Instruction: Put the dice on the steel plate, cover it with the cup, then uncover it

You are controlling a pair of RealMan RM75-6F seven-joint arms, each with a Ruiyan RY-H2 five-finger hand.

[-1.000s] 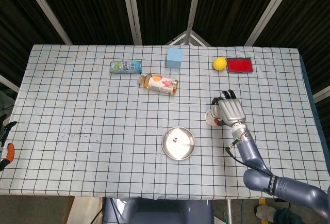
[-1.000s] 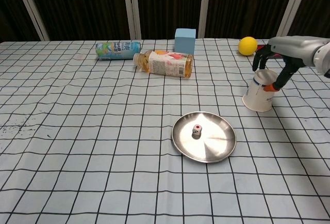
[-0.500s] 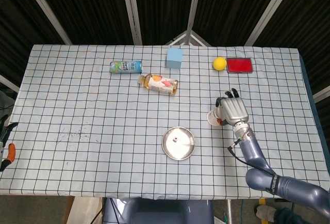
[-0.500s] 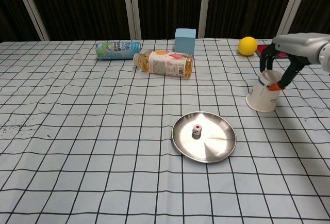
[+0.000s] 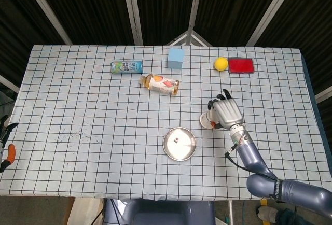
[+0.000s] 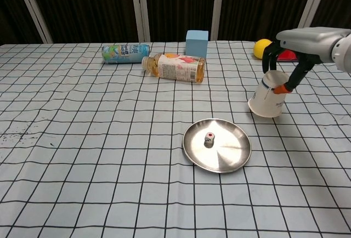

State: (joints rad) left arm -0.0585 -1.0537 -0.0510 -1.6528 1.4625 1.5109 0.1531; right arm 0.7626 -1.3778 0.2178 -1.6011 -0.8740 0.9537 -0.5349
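Cup (image 6: 267,98) now higher in hand (image 6: 285,65)

Checked cloth (image 5: 78,106) over table, white with dark grid. Upper middle of head view: green can (image 5: 126,67) on its side; just below right of it, tea bottle (image 5: 159,84) lying down, orange-pink label, apart from can. Blue cube (image 5: 176,58) upright near top centre. Upper right: yellow ball (image 5: 221,64) just beside red tray (image 5: 240,66). Far left edge: my orange-thumbed left hand, partly cut off. Dark slatted wall behind.
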